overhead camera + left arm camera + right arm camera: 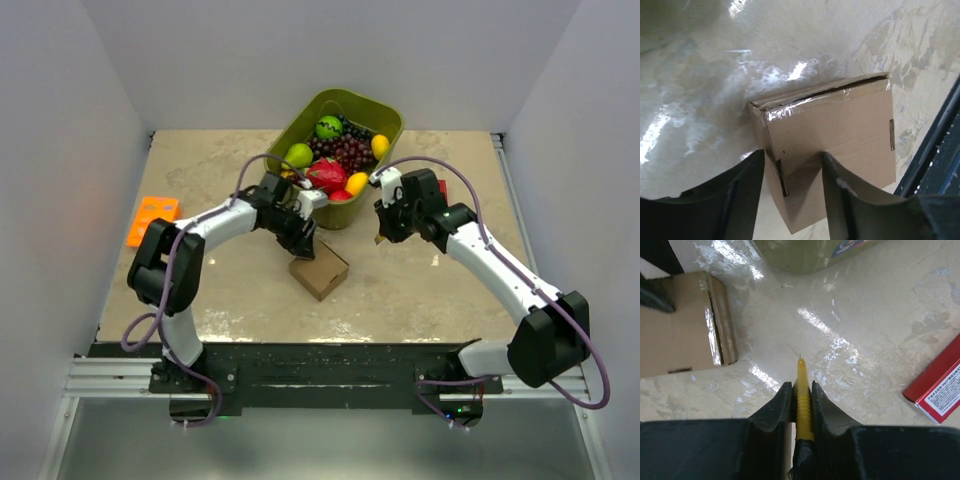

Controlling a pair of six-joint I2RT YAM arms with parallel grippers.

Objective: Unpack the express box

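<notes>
The express box point(320, 270), small and brown with shiny tape along one seam, lies on the table between the two arms. My left gripper point(303, 243) is at its far-left corner. In the left wrist view the box point(840, 130) fills the middle, and the left gripper point(792, 152) has its jaws partly apart astride the near corner; contact is unclear. My right gripper point(385, 228) hovers to the right of the box, apart from it. In its wrist view, the right gripper point(801, 385) is shut on a yellow ribbed tool point(803, 390) with a fine pointed tip; the box point(675, 325) is at left.
A green tub point(390, 120) of fruit stands just behind both grippers. A slim red packet point(935, 385) lies right of the right gripper. An orange tray point(152, 219) sits at the far left. White walls close in three sides.
</notes>
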